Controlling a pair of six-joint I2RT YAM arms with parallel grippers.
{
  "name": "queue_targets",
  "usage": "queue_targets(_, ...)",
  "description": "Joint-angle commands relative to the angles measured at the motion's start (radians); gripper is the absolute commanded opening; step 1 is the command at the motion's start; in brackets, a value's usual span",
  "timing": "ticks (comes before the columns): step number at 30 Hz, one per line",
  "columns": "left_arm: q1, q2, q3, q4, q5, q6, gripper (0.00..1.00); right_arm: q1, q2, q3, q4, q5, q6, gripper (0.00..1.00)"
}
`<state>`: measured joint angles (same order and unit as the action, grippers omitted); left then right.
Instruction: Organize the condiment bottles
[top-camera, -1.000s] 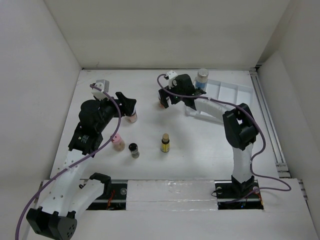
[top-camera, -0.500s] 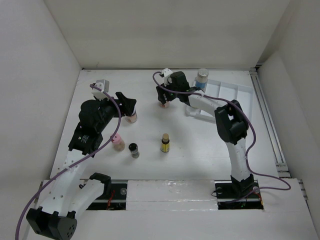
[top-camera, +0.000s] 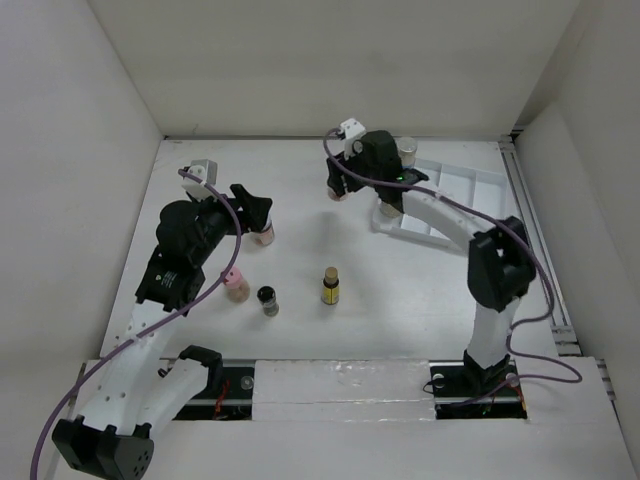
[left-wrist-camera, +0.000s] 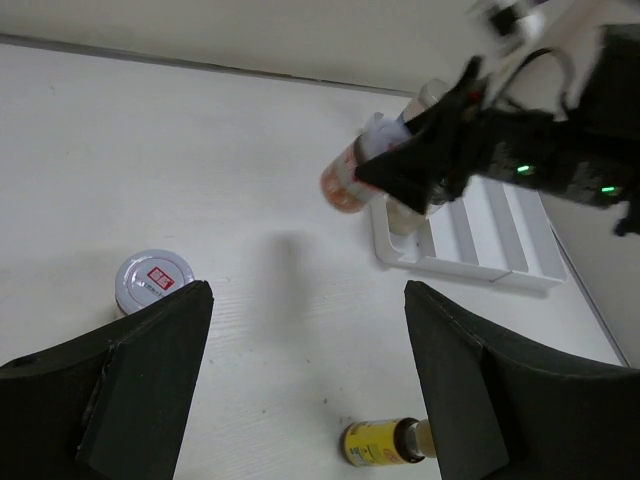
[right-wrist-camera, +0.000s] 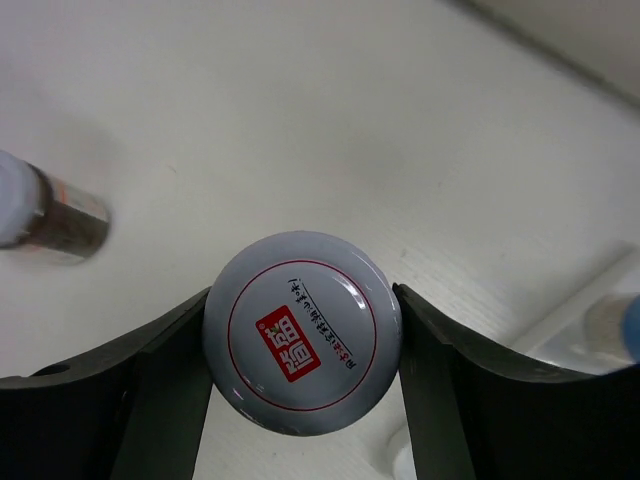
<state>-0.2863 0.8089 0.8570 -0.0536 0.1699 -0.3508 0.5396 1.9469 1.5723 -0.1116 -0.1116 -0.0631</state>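
Right claw (right-wrist-camera: 302, 295): I see both fingers pressed against the lid of the red-and-white-capped jar (right-wrist-camera: 300, 345), pinching it.
Held jar: it hangs clear of the table (top-camera: 300, 330) with its shadow below it, at the 9 o'clock side of the white compartment tray (top-camera: 470, 185).
Left claw (left-wrist-camera: 307, 295): spread wide, with nothing between the fingers.
Silver-lidded jar (left-wrist-camera: 152, 283): it stands upright on the table just off the left claw's left fingertip. I can't tell whether they touch.
Tray: it sits toward the table's 2 o'clock. A pale jar (left-wrist-camera: 405, 215) stands at its left end under the right arm, and a silver-topped jar (top-camera: 406, 148) shows at its 11 o'clock corner, mostly hidden by the wrist.
Pink-capped jar (top-camera: 234, 284): upright, toward the table's 8 o'clock.
Black-capped jar (top-camera: 268, 299): upright, just beside the pink one at its 4 o'clock.
Yellow bottle (top-camera: 330, 286): brown cap, upright, apart from the black-capped jar at its 3 o'clock — roughly 6 o'clock from the held jar and well apart from it.
Right wrist view: a brown-bodied jar (right-wrist-camera: 45, 215) shows blurred at the left edge — I can't say which one.
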Motion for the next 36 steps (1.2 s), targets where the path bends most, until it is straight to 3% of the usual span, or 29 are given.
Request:
queue_targets(1,-0.002,-0.03,0.004,0.032,0.013,-0.005,0.74,-0.082,-0.294,-0.021,0.204,0.03,0.017,0.51)
queue_targets(5,-0.002,-0.039,0.004,0.032,0.022,-0.005,0.74,-0.2,-0.429,-0.122,0.216,0.111,0.035,0.51)
queue_targets(10,-0.002,-0.03,0.004,0.032,0.034,-0.014,0.74,-0.346,-0.468,-0.231,0.253,0.145,0.098,0.5)
queue_targets(14,-0.002,-0.03,0.004,0.032,0.034,-0.014,0.74,-0.431,-0.39,-0.232,0.262,0.155,0.12,0.5)
queue_targets(19,-0.002,-0.039,0.004,0.032,0.034,-0.014,0.74,-0.526,-0.237,-0.131,0.274,-0.006,0.138,0.49)
queue_targets(24,-0.002,-0.039,0.004,0.032,0.034,-0.014,0.74,-0.535,-0.08,-0.029,0.283,-0.06,0.138,0.49)
queue_targets(36,-0.002,-0.039,0.004,0.041,0.034,-0.014,0.74,-0.535,0.093,0.077,0.283,-0.04,0.129,0.49)
